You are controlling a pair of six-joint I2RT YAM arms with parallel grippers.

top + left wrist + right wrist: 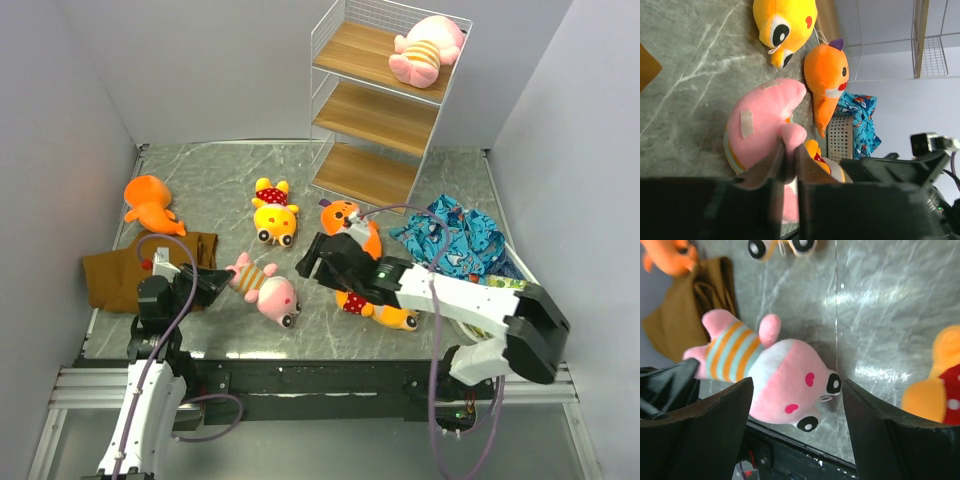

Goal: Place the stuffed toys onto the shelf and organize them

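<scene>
A pink stuffed toy (268, 288) in an orange-striped shirt lies on the table near the front edge. My left gripper (222, 277) is shut on one of its legs, and pink plush (760, 125) shows squeezed between the fingertips (790, 150). My right gripper (310, 262) is open, its wide jaws framing the toy's head (785, 375) without touching it. A second pink toy (428, 48) lies on the top board of the shelf (375, 118). Two orange fish toys (150, 205) (345, 218) and a yellow toy (273, 215) lie on the table. Another yellow toy (385, 312) is partly under my right arm.
A brown cloth (130, 272) lies at the left beside my left gripper. A blue patterned cloth (460, 240) lies at the right below the shelf. Grey walls close in both sides and the back. The shelf's middle and bottom boards hold nothing.
</scene>
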